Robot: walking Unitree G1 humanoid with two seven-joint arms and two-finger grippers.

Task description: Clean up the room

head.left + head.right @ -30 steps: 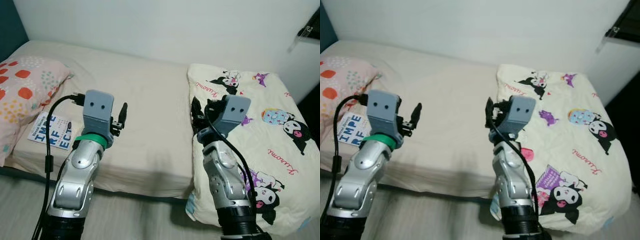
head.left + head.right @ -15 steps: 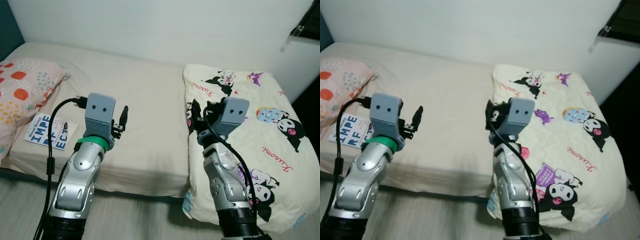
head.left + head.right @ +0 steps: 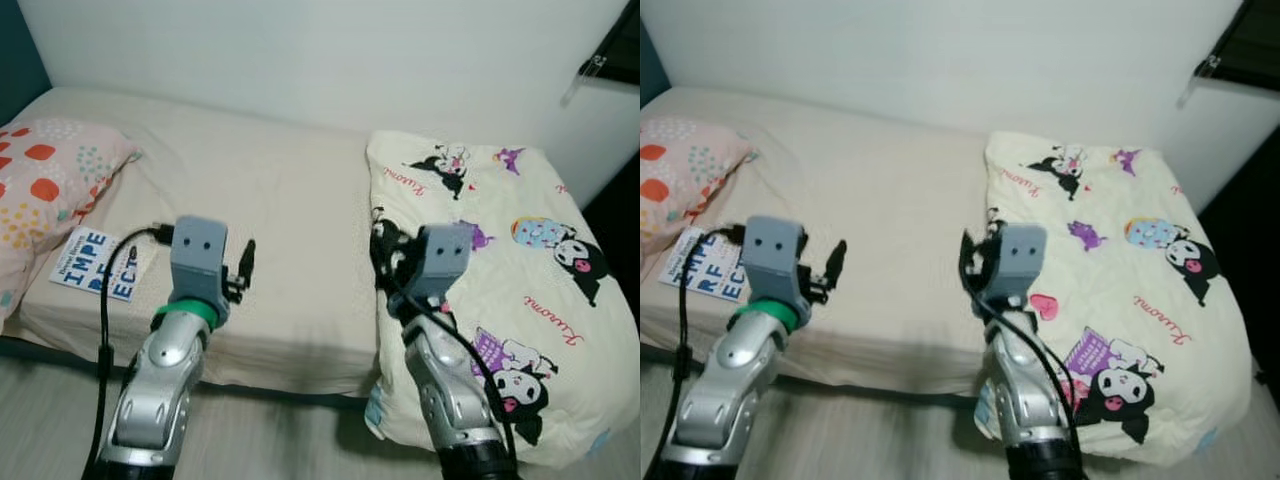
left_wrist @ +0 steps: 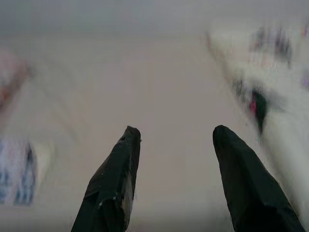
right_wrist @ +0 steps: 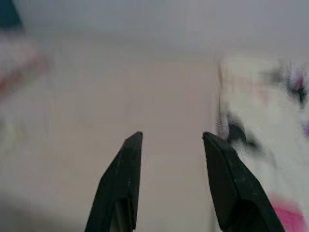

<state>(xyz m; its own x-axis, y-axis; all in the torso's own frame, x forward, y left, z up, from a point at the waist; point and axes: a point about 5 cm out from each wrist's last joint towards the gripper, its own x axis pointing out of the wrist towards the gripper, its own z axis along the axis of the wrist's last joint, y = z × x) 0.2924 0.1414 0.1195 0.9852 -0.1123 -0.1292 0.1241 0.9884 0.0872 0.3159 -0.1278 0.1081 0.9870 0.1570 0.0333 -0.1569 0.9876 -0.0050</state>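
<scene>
A folded cartoon-print quilt (image 3: 500,250) lies over the right end of a cream bed (image 3: 270,230). A white book with blue letters (image 3: 98,262) rests near the bed's left front edge, beside a pillow with red and orange dots (image 3: 45,185). My left gripper (image 3: 245,262) is raised over the bed's front edge, right of the book, open with nothing held. My right gripper (image 3: 382,255) is raised at the quilt's left edge, also open and holding nothing. Both wrist views are blurred; open fingers (image 4: 118,183) and fingers (image 5: 219,179) point across the bed.
A white wall (image 3: 320,50) runs behind the bed. A dark opening (image 3: 620,190) lies at the far right past the quilt. Grey floor (image 3: 280,440) runs along the bed's front edge below my arms.
Both arms have lowered and drawn back slightly toward the bed's front edge. The camera has shifted a little; the bed, quilt and book lie as before.
</scene>
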